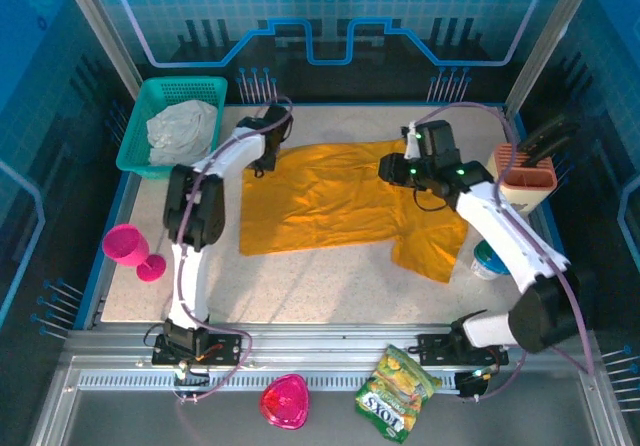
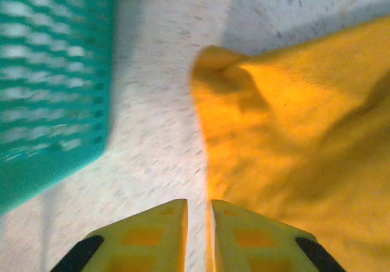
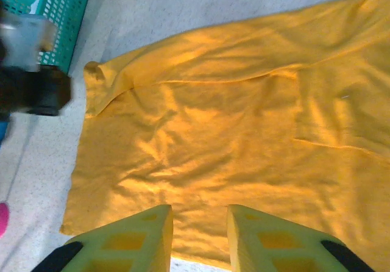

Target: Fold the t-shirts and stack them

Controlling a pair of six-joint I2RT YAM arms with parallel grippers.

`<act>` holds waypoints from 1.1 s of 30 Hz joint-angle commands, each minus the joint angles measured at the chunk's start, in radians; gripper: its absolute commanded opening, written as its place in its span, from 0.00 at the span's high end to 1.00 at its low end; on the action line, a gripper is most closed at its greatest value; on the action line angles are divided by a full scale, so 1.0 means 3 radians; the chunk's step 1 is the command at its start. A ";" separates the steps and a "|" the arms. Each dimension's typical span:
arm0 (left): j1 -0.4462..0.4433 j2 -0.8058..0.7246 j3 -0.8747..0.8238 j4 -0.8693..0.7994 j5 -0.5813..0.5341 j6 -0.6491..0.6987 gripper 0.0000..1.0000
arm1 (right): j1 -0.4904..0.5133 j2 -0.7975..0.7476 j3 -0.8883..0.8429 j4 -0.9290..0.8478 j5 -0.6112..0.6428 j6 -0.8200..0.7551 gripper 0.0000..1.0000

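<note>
One mustard-orange t-shirt (image 1: 335, 206) lies spread on the speckled table, with a flap trailing toward the near right. My left gripper (image 1: 263, 158) hovers at its far left corner. In the left wrist view the left gripper (image 2: 198, 202) has a narrow gap between its jaws, bare table shows through it, and the shirt's edge (image 2: 292, 138) runs along the right finger. My right gripper (image 1: 393, 171) is above the shirt's far right part. In the right wrist view it (image 3: 200, 208) stands open over the wrinkled cloth (image 3: 213, 138), holding nothing.
A teal basket (image 1: 143, 161) with grey cloth (image 1: 182, 131) stands at the far left, close to the left gripper. A pink goblet (image 1: 130, 249) lies at the left edge. A brown rack (image 1: 528, 171) and a white tub (image 1: 488, 259) stand on the right. A snack bag (image 1: 397, 391) lies on the front rail.
</note>
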 commanded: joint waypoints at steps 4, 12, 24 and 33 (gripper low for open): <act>-0.0009 -0.1362 -0.1026 -0.0550 0.0878 -0.0971 0.79 | -0.0309 -0.0601 -0.0011 -0.0886 0.0213 -0.0667 0.61; -0.0036 -0.2811 -0.2918 -0.0229 0.1607 -0.1932 0.78 | -0.0600 -0.0864 -0.0130 -0.1015 -0.0014 -0.0880 0.45; -0.0122 -0.2758 -0.3585 0.0419 0.1894 -0.2530 0.54 | -0.0623 -0.0832 -0.0340 -0.0860 -0.0287 -0.0926 0.44; -0.0135 -0.2382 -0.3604 0.0734 0.1547 -0.2736 0.61 | -0.0628 -0.0913 -0.0390 -0.0884 -0.0297 -0.0947 0.42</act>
